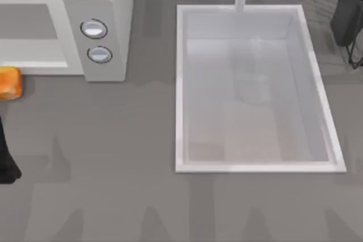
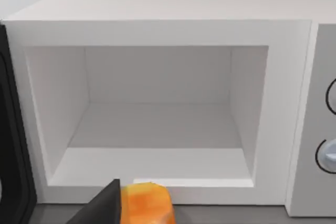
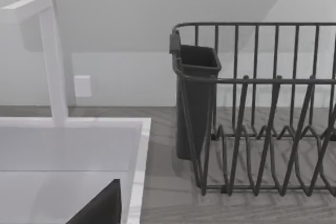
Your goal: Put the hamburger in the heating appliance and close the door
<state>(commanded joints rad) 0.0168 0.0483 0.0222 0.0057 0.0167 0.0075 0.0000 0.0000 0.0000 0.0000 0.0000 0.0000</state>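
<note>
While the hamburger (image 2: 146, 203) sits on the table beside my left gripper (image 2: 126, 208) just before the open microwave (image 2: 157, 103), it looks light and soft, best held gently by the bun's sides

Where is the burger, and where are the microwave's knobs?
burger (image 1: 9, 83), top view, on its orange bun.
upper knob (image 1: 94, 29), top view, on its round face.
lower knob (image 1: 100, 54), top view, on its round face.

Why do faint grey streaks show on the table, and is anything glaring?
Top view: soft blurred shadows streak the grey table; the white rectangular sink basin looks hazy, without hard glare. Left wrist view: the white boxy microwave cavity is evenly lit.
</note>
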